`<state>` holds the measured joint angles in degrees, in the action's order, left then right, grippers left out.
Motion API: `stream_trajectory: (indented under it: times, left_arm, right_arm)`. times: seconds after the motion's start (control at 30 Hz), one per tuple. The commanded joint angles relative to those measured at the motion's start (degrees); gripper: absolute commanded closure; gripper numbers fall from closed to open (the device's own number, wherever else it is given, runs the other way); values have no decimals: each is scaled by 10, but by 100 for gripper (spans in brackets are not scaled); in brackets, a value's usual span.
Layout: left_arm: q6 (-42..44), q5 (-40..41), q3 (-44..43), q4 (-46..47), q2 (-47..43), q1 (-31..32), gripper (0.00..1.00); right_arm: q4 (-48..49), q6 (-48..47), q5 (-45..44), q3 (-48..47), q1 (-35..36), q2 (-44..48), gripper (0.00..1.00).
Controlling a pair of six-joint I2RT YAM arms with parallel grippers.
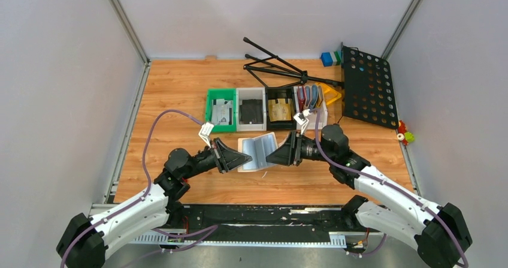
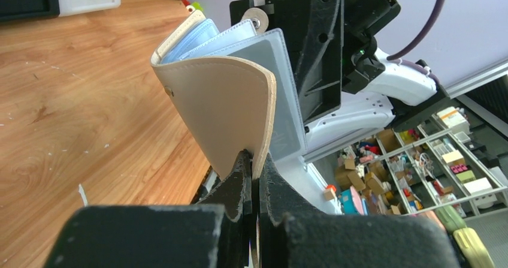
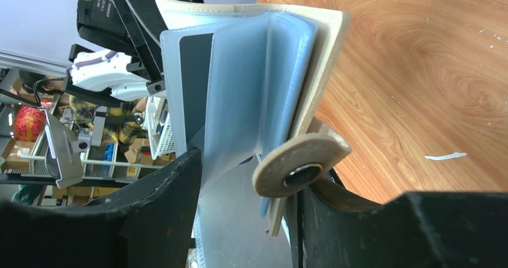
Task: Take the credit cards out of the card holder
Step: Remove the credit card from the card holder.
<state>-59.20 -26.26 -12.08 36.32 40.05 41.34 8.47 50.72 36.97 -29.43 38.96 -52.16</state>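
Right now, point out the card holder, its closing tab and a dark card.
card holder (image 2: 221, 109), left wrist view, outer cover
closing tab (image 3: 311, 151), right wrist view, round end
dark card (image 3: 193, 82), right wrist view, exposed face

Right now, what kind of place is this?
Probably a robot lab's test booth: plain walls fence a wooden table, small bins sit in a row, cluttered storage shelves stand beyond.

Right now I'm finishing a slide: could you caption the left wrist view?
Left pincer shut on the cream cover of the fanned-open card holder, right arm close behind it.
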Motion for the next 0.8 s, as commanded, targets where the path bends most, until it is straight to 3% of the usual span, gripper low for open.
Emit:
stream_trajectory:
  times: [0.0, 0.07, 0.23, 0.5, 0.77]
  left_arm:
    - [23, 8, -23, 5, 1, 8, 100]
    - [23, 8, -24, 8, 3, 11, 100]
    - [25, 9, -29, 6, 5, 16, 100]
    - [32, 12, -29, 5, 16, 24, 100]
    - [65, 29, -38, -57, 13, 28, 99]
  right_arm:
    - [22, -10, -3, -32, 23, -7, 48]
    - [11, -17, -10, -38, 33, -15, 48]
    - [-21, -32, -36, -54, 48, -33, 61]
    - [-65, -61, -77, -89, 86, -71, 64]
    - [-149, -95, -155, -125, 117, -83, 92]
